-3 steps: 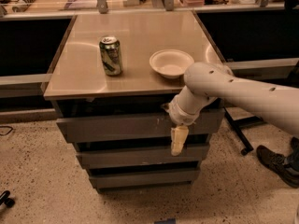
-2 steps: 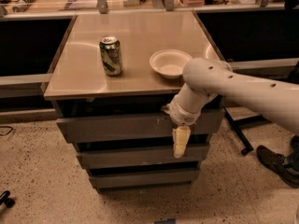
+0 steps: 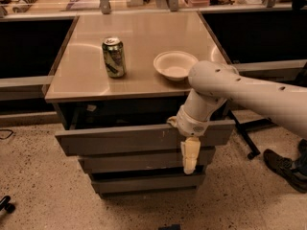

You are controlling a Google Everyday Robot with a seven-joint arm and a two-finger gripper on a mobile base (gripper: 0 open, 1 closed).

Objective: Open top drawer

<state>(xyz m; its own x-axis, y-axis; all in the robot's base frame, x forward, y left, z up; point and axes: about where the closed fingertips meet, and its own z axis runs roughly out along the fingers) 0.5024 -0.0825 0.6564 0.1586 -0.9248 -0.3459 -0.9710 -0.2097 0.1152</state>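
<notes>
**Top drawer partly out; pull not complete**

The top drawer (image 3: pixel 120 138) sits directly under the tabletop (image 3: pixel 144 75), with its front standing forward and a dark gap above. Judged partly open, with more travel left. Its long axis runs left-right and its front faces the camera. The gripper (image 3: pixel 190 153) hangs at its right end; whether spread or closed cannot be told.

Matt top drawer (image 3: pixel 120 138) — claw (image 3: pixel 190 163) before it.

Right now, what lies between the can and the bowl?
Only bare tabletop between can and bowl, in the camera view. The gripper hangs lower, in front of the top drawer.
</notes>
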